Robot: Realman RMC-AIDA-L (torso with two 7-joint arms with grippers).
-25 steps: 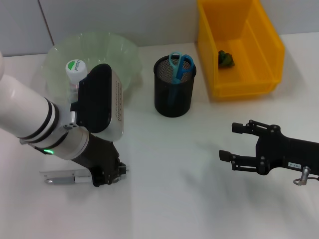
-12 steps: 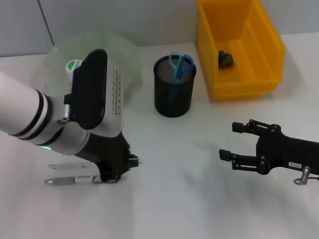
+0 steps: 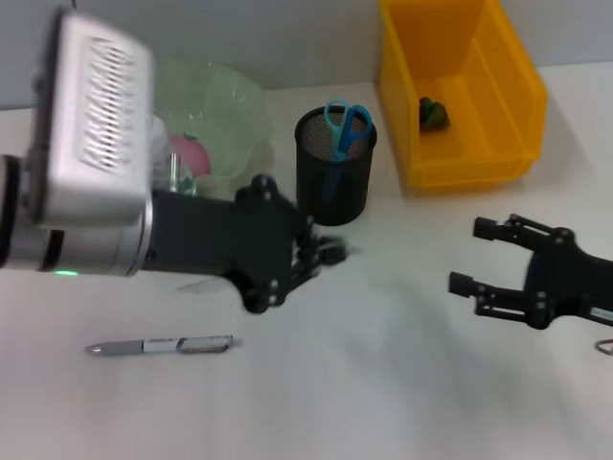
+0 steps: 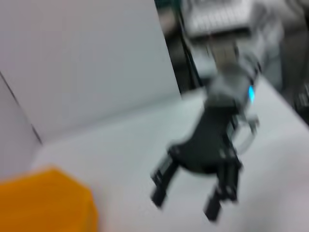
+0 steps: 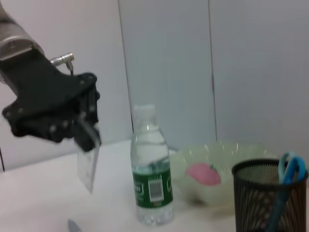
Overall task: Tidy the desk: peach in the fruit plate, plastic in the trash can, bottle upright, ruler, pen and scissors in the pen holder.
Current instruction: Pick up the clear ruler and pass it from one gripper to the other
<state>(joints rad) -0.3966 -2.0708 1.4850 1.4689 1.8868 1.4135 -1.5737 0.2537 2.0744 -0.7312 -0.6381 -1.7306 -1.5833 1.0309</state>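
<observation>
left gripper (image 3: pixel 321 254) at frame centre clenched on the clear ruler (image 5: pixel 88 162), just in front of the pen holder (image 3: pixel 334 168). ruler step underway; next lift over the holder rim and drop. pen (image 3: pixel 163 345) lower left, untouched. right gripper (image 3: pixel 488 257) released, moving back at right.

This is looking like a lab or test bench staged as an office desk. A plain white tabletop (image 3: pixel 383 383) is sitting against pale panelled walls (image 5: pixel 164 58), carrying desk items: a black mesh pen holder (image 3: pixel 333 177), a pen (image 3: pixel 163 346), a yellow plastic bin (image 3: pixel 460 91). The left wrist view is showing blurred objects standing behind the table.
</observation>
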